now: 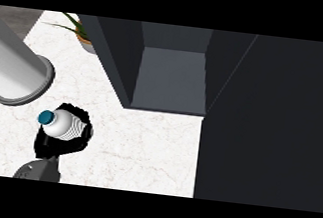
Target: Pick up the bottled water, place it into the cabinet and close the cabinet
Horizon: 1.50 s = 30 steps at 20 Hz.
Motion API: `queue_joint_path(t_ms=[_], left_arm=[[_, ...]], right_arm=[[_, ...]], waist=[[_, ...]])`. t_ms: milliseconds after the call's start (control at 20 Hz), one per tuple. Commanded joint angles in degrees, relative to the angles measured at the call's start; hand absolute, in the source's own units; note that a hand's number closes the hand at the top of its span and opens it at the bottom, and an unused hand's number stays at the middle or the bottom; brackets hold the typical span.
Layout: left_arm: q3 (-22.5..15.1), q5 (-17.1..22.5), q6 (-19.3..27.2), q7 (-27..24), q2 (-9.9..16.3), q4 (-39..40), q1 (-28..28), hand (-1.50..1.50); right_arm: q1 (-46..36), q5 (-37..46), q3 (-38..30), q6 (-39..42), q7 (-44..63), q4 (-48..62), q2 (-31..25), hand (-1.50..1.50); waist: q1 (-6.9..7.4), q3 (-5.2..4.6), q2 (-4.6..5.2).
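Gripping white blue-capped water bottle point(60, 122) in curled left robot hand point(62, 142); lift upright, swing toward open dark cabinet point(169, 79), clearing its edge.

Cabinet point(169, 76) open at top centre, interior free. Open door point(274, 124) blocks right side of frame. Bare counter point(145, 149) at centre gives passage. Grey cylinder point(10, 66) and plant point(80, 31) crowd upper left.
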Motion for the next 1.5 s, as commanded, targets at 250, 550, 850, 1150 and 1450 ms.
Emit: queue_joint_path(t_ms=[250, 550, 850, 1150, 1450], left_arm=[[-14.64, 2.23, 15.93, 8.20, -3.70, -14.09, 0.90, 1.50], [-18.63, 1.80, 25.26, 15.48, -3.75, -16.92, -7.73, 1.50], [-26.86, 3.06, 39.63, 17.06, -3.76, -14.37, -14.01, 1.50], [-27.48, 3.49, 46.75, 17.65, -3.76, -2.79, -23.52, 1.50], [-27.13, 3.79, 48.99, 19.78, -3.76, 5.08, -30.83, 1.50]], right_arm=[[2.76, -8.31, -1.51, -1.98, 4.25, -10.55, -0.56, -1.50], [2.10, -9.71, -2.70, -2.97, 5.28, -10.79, -2.04, -1.50], [1.79, -9.77, -1.90, -3.43, 5.40, -10.84, -2.16, -1.50], [2.27, -9.93, -1.69, -1.02, 2.87, -8.92, -1.34, -1.50], [-2.78, -9.90, -0.10, -3.72, 5.24, -6.59, -2.53, -1.50]], waist=[[-0.40, -0.07, 0.07], [-0.58, -0.09, 0.30], [-1.14, -0.10, 0.38], [-2.39, -0.10, 0.49], [-1.77, -0.10, 0.76]])
